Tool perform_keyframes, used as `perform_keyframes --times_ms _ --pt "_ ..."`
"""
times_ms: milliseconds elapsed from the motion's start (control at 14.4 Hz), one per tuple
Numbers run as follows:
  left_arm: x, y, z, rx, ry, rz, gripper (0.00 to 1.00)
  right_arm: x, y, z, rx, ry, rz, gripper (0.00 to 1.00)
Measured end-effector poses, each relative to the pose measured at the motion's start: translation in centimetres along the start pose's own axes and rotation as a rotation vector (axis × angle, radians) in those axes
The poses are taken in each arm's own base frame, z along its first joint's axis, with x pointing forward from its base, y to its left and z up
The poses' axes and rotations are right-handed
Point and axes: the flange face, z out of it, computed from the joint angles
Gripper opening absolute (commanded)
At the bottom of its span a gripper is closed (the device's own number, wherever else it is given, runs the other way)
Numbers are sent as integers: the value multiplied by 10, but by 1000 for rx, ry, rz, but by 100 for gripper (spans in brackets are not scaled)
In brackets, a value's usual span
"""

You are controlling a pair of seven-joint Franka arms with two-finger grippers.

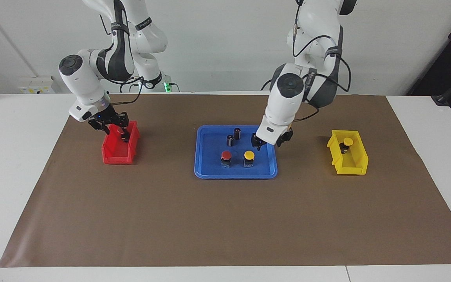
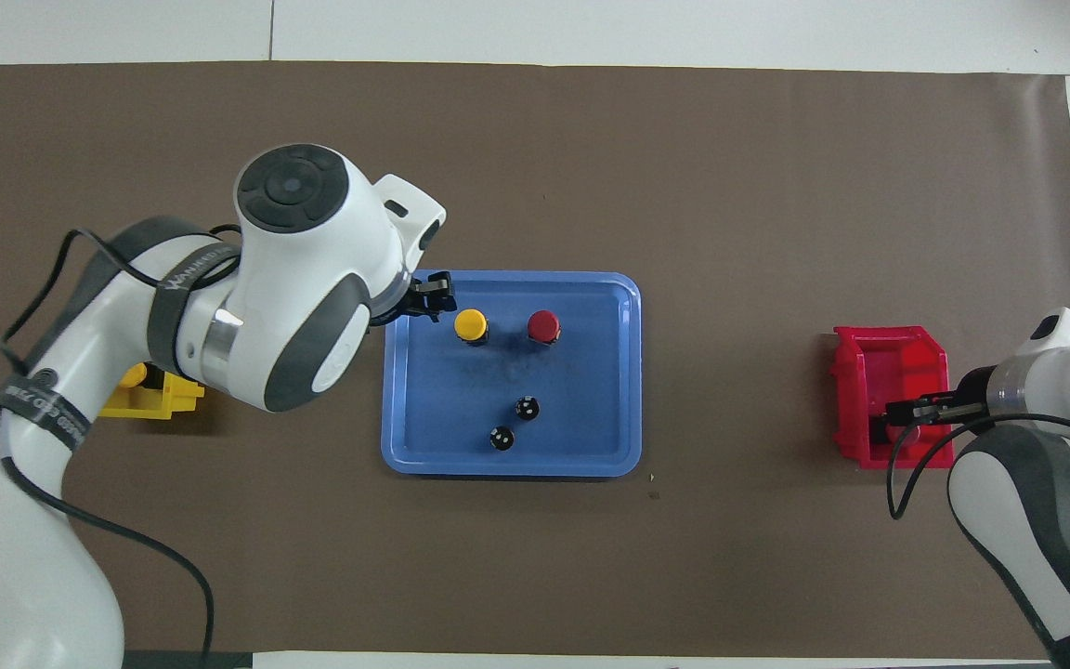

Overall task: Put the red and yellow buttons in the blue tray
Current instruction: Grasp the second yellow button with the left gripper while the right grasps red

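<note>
The blue tray [image 1: 206, 170] [image 2: 405, 446] lies mid-table. In it stand one red button [image 1: 226, 156] [image 2: 543, 326] and one yellow button [image 1: 249, 156] [image 2: 471, 324], side by side. My left gripper [image 1: 262, 143] [image 2: 433, 295] hangs open and empty just above the tray's edge toward the left arm's end, beside the yellow button. A second yellow button [image 1: 348, 141] sits in the yellow bin [image 1: 356, 166] [image 2: 150, 404]. My right gripper [image 1: 119, 129] [image 2: 906, 411] reaches down into the red bin [image 1: 118, 156] [image 2: 906, 353]. A second red button shows there, partly hidden by the gripper.
Two dark capless cylinders [image 1: 230, 140] [image 1: 237, 133] stand in the tray, nearer the robots than the buttons; they also show in the overhead view [image 2: 526, 407] [image 2: 501, 438]. A brown mat [image 1: 225, 219] covers the white table.
</note>
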Motion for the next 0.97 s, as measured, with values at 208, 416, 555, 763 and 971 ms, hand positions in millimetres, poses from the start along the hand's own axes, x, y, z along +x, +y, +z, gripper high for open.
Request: perform_keyframes --times_ms 208,416,555,763,971 --pt "34 -82 -7 1 7 30 88 -3 -1 6 3 -12 -1 65" --pt "56 -157 -5 7 3 84 88 -6 -2 10 4 -18 -6 63" --pt "62 -206 2 2 -12 121 88 -6 -2 12 2 -10 -19 59" --pt "57 -246 21 6 -26 170 83 -8 -3 15 2 -10 -23 54" --pt "45 -259 33 9 -37 204 72 -9 -3 17 3 -14 -39 52"
